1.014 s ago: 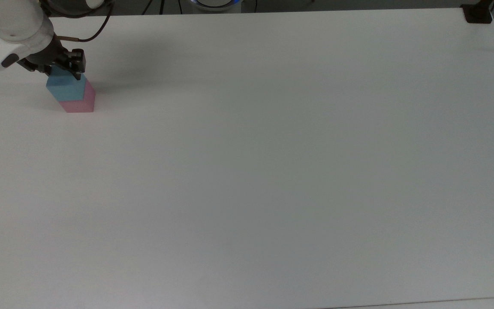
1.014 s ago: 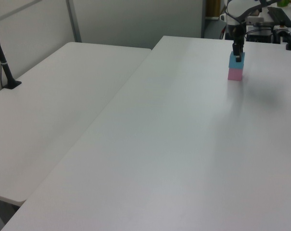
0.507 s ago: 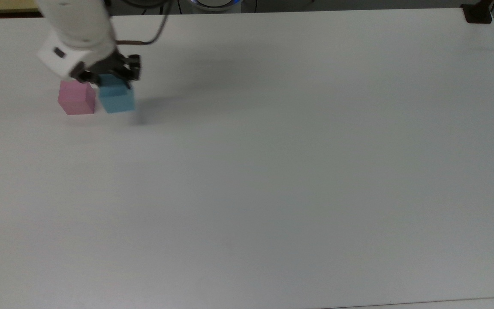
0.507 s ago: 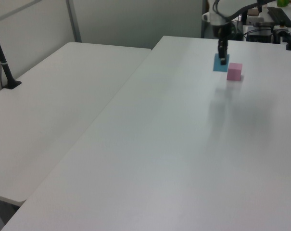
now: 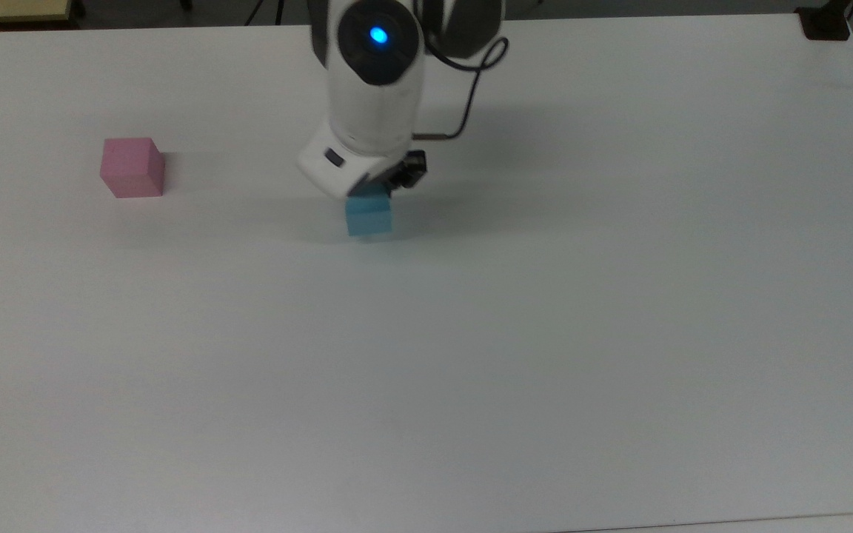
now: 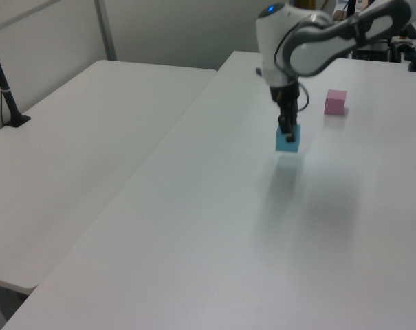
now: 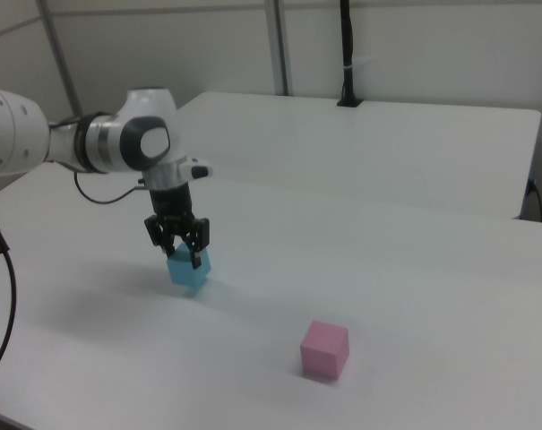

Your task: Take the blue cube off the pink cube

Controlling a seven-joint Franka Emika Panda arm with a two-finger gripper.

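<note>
On white bench point(image 5: 619, 333), blue cube point(image 5: 369, 215) clamped from above at opposite upper side faces in closed claw point(image 7: 177, 246), at or just above surface, well apart from pink cube point(image 5: 132, 167); judged light, rigid, matte, non-slippery, needing only moderate squeeze.

A white worktop point(image 5: 545, 333) spreads under the hand point(image 7: 180, 253); behind the hand, a second white table point(image 7: 387, 143) carries a black post point(image 7: 347, 54).
</note>
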